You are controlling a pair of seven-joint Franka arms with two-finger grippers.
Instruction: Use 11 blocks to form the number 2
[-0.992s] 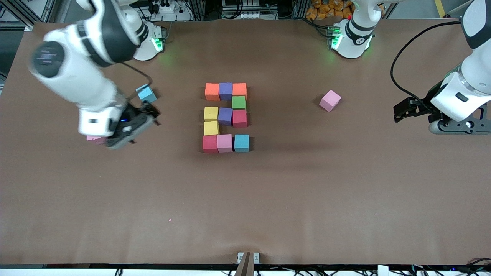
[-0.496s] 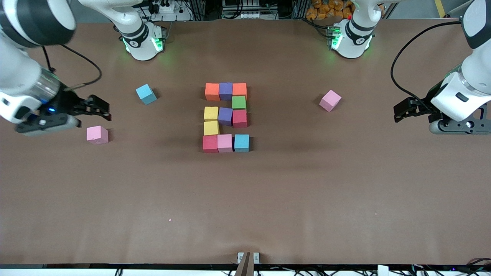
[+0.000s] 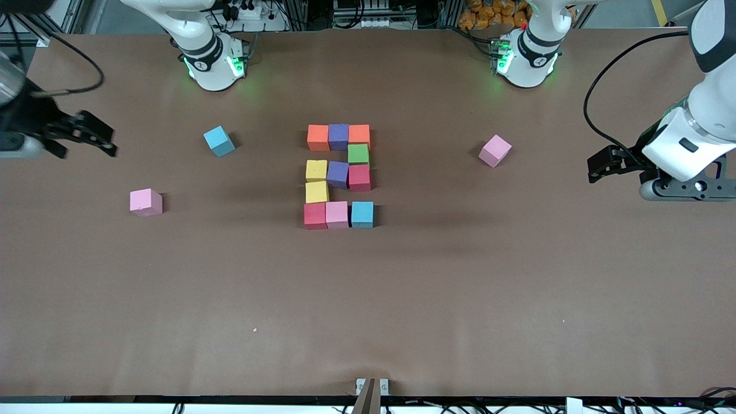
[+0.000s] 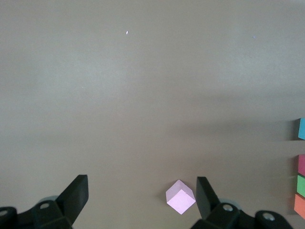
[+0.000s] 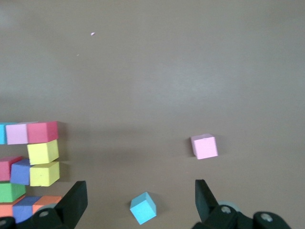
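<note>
**Foam cubes: eleven-block 2 laid out, both grippers wide and empty**

Foam blocks (image 3: pixel 338 176) sit in the upper middle of the front frame, touching each other in a 2. Top row is orange, purple, orange. One green cube is under the row's end toward the left arm. Middle row is yellow, purple, red. One yellow cube is below that, toward the right arm's end. Bottom row is red, pink, blue. That counts eleven, so the figure looks complete.

Three spares lie well apart from it. A sky blue cube (image 3: pixel 219 141) and a pink cube (image 3: pixel 145 202) are toward the right arm's end. A second pink cube (image 3: pixel 494 150) is toward the left arm's end, turned at an angle.

The right gripper (image 3: pixel 102 138) is at the frame edge, up over the table's right-arm end, jaws spread wide, nothing between them. The left gripper (image 3: pixel 598 165) is at the other frame edge over the left-arm end, also spread wide and empty. Only the left arm looks parked; the right is still moving.

Handling, as a judgement: the cubes are light, soft and matte, so not slippery. They squash a little and slide if nudged. Grip two parallel side faces, centred, coming from above. The angled pink one needs the wrist turned first. Neighbours in the figure touch, so a finger would bump them.
</note>
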